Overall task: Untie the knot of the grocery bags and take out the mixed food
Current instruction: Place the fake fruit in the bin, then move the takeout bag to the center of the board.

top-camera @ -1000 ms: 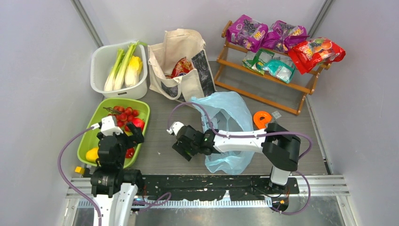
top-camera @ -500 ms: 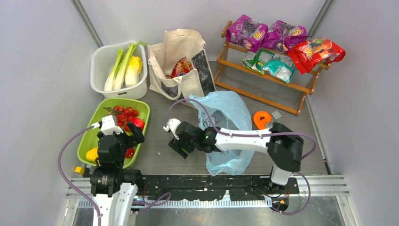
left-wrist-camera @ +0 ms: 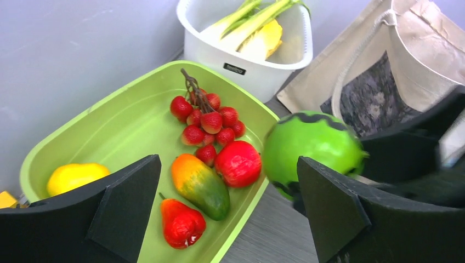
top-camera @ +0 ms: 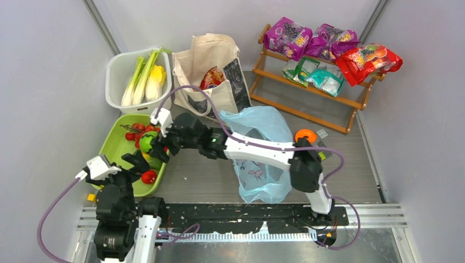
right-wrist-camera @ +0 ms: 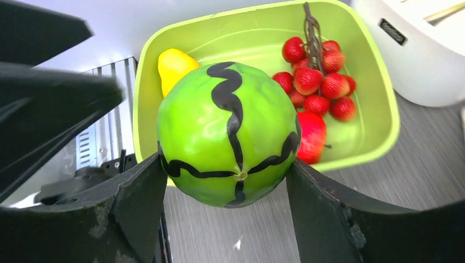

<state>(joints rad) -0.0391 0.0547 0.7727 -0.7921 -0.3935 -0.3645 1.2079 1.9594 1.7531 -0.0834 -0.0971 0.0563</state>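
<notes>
One fruit in transit: a green striped melon [right-wrist-camera: 227,134] is clamped in the right hand [right-wrist-camera: 227,164], over the edge of the green tray [top-camera: 109,148].
Blue bag [top-camera: 263,129]: slack on the counter under the right arm; no knot shows, so probably untied.
Done: berries [left-wrist-camera: 208,118] and lemon [left-wrist-camera: 74,176] in the tray; stalks [top-camera: 140,76] and yellow vegetable [top-camera: 157,76] in the white tub [top-camera: 118,66].
Left: a red packet [top-camera: 213,78] sits in the tote [top-camera: 211,60].
Left hand [left-wrist-camera: 227,186]: spread wide, empty, over the tray.
Hidden: the inside of the blue bag.
</notes>
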